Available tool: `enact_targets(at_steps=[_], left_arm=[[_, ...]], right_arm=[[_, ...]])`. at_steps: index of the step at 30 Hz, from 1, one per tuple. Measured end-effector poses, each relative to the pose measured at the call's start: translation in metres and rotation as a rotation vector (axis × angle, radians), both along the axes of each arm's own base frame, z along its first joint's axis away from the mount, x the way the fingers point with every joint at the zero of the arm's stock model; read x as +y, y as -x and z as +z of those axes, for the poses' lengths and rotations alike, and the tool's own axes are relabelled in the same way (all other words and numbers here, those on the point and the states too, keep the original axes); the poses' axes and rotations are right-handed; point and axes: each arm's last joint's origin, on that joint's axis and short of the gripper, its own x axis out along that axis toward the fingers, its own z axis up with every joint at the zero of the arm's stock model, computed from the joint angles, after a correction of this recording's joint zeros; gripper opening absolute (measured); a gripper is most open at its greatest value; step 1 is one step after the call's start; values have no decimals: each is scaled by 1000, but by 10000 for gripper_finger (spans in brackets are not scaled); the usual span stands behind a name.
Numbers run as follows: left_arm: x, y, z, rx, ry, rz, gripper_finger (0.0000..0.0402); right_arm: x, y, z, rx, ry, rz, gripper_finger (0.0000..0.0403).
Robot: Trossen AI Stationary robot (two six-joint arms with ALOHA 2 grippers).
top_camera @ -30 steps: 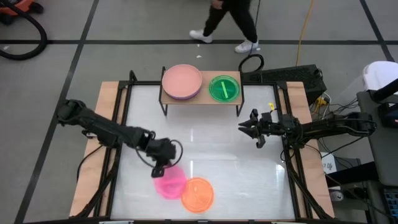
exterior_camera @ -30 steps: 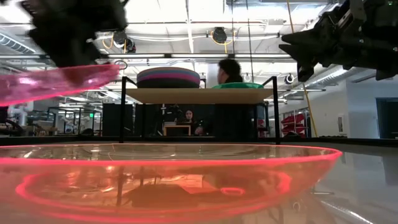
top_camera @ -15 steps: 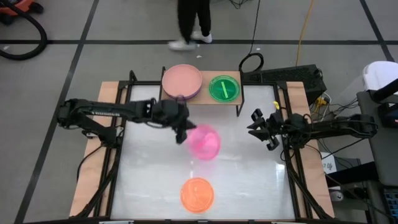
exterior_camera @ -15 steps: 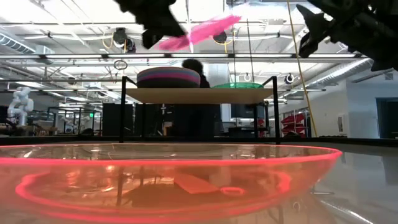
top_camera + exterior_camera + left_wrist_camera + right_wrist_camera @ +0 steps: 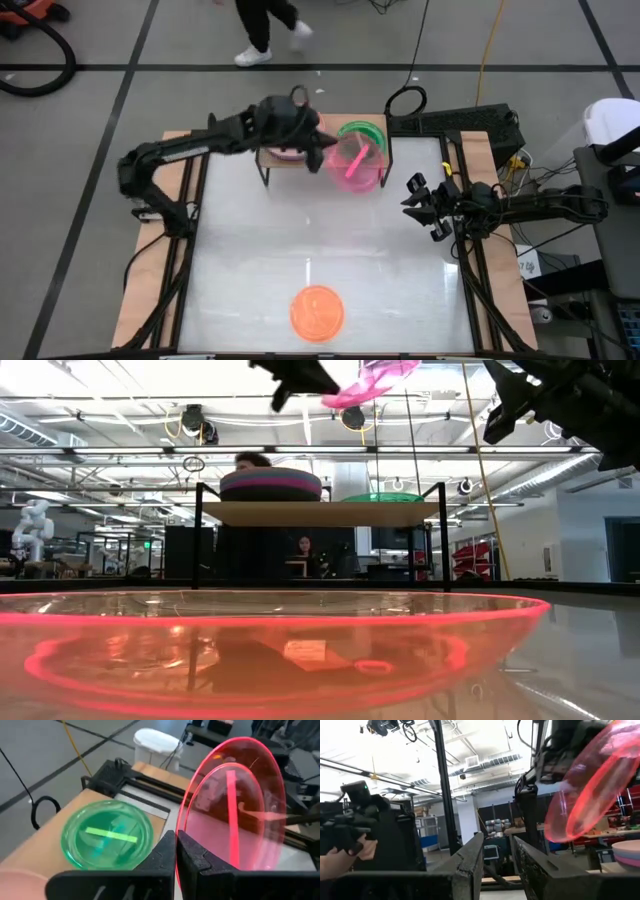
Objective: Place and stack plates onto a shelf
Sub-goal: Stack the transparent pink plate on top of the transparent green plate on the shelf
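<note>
change vs 1 s back: my left pincer (image 5: pixel 318 150) was low at the bench's near-left w/ the pink plate (image 5: pixel 357 166) beside the orange one; half a sec ago mid-bench, now up at the shelf (image 5: pixel 325 162), plate over its right end.
change, right arm: moved up a little and turned, stays at bench's right edge.
change, bkgd: person walking past the far end has shifted left.
left pincer: fingers (image 5: pixel 186 861) pressed together on the pink plate's rim, plate gripped, held in the air.
pink plate, where: above the green plate (image 5: pixel 361 133), partly overlapping it from overhead; not touching the shelf in the low view.
pink plate, tilt: tipped, not flat; in the low view its edge rises toward the right; hollow side faces the wrist cam.
pink plate, axis: round, so no long axis; the bright stripe across its base runs roughly crosswise to the direction out from my pincer.
right pincer (image 5: pixel 412 199): fingers part open, holding nothing, pointing toward the bench centre.
stack (image 5: pixel 285 152): larger plates on shelf's left end, mostly under my left arm.
orange plate (image 5: pixel 317 311): flat on the bench (image 5: pixel 250 270), near edge, well apart from the shelf.
</note>
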Motion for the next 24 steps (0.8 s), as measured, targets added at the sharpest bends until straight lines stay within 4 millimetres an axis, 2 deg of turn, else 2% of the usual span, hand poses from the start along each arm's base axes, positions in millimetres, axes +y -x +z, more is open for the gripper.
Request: enact_targets(at_steps=[4,12,16,24], left_arm=[[29,-21,5,8,-10,23,3],[78,-42,-34,79,99,97,3],[91,-47,-50,102,136,118,3],[102,-46,-54,96,125,135,3]], right_arm=[[0,0,0,0,1,0,91],[1,-1,-2,31,-9,44,91],[1,-1,-2,31,-7,55,91],[1,0,-1,17,3,49,91]])
